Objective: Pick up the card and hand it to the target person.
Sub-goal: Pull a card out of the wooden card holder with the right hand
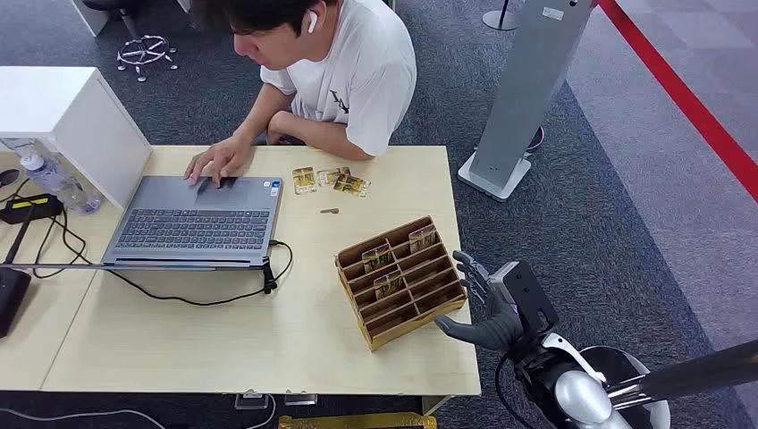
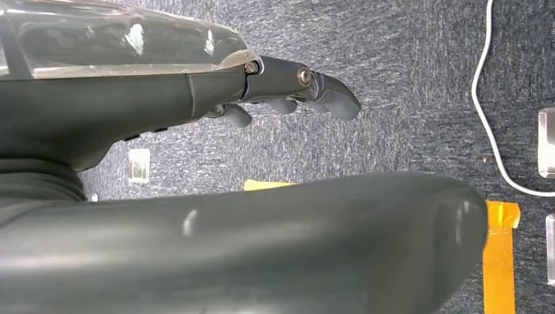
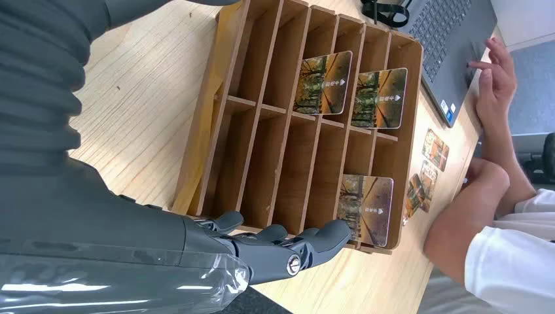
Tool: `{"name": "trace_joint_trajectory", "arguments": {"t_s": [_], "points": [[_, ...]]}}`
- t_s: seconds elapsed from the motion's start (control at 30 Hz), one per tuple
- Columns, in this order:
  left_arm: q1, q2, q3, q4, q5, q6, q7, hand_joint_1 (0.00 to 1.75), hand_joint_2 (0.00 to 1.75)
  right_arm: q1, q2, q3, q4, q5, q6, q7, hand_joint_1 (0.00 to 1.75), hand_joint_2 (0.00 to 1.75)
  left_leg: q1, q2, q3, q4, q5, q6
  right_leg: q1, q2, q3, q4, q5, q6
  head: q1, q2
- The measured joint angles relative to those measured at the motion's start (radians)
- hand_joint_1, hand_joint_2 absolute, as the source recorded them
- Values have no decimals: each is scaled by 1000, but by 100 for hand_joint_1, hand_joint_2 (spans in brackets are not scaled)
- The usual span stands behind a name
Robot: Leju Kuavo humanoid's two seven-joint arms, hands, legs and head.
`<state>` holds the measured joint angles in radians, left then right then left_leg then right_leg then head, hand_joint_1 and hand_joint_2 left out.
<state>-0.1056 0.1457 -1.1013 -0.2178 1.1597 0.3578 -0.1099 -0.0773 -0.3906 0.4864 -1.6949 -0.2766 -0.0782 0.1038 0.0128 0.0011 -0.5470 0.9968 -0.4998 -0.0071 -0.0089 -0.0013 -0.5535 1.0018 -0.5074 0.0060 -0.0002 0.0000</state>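
Observation:
A slotted wooden card rack (image 1: 402, 281) stands near the right end of the table (image 1: 268, 340). It holds three brown picture cards (image 1: 423, 237) (image 1: 376, 257) (image 1: 389, 284). In the right wrist view the same cards (image 3: 325, 83) (image 3: 379, 98) (image 3: 366, 210) stand upright in the rack's (image 3: 262, 131) slots. My right hand (image 1: 487, 308) hangs open just off the rack's right side. Its fingertips (image 3: 327, 234) reach the rack's edge close to the nearest card and hold nothing. My left hand (image 2: 288, 91) hangs over the carpet, fingers loosely extended and empty. The person (image 1: 349, 71) sits across the table.
The person's hand (image 1: 214, 161) rests on an open laptop (image 1: 197, 219), whose cable (image 1: 206, 299) trails across the table. Several loose cards (image 1: 331, 180) lie in front of the person. A white box (image 1: 71, 116) and a bottle (image 1: 54, 179) stand at the left, and a grey stand (image 1: 523, 89) rises on the right.

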Motion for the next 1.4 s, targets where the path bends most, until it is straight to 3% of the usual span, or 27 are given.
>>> {"name": "trace_joint_trajectory", "arguments": {"t_s": [0.43,0.67,0.97,1.17,1.4], "points": [[0,0,0,0,0,0,-2,0,0,-1,0,1,0,29,0,3,0,175,0,0,0,0,0,0,0,0,0,0,0,0,0,0],[0,4,0,0,2,-2,-5,0,0,-30,0,4,-2,151,-14,78,0,175,0,0,0,0,0,0,0,0,0,0,0,0,0,0],[0,5,0,0,5,-4,-8,0,0,-152,0,29,-40,676,-49,287,0,175,0,0,0,0,0,0,0,0,1,0,0,0,0,0],[0,4,0,0,8,-3,-8,0,0,-268,3,79,-73,997,30,395,0,175,0,0,0,0,0,0,0,0,1,0,0,0,0,0],[-2,2,0,0,4,-4,-13,0,0,-394,32,183,-63,1242,155,456,11,175,0,0,0,0,0,0,0,0,1,1,0,0,0,0]]}}
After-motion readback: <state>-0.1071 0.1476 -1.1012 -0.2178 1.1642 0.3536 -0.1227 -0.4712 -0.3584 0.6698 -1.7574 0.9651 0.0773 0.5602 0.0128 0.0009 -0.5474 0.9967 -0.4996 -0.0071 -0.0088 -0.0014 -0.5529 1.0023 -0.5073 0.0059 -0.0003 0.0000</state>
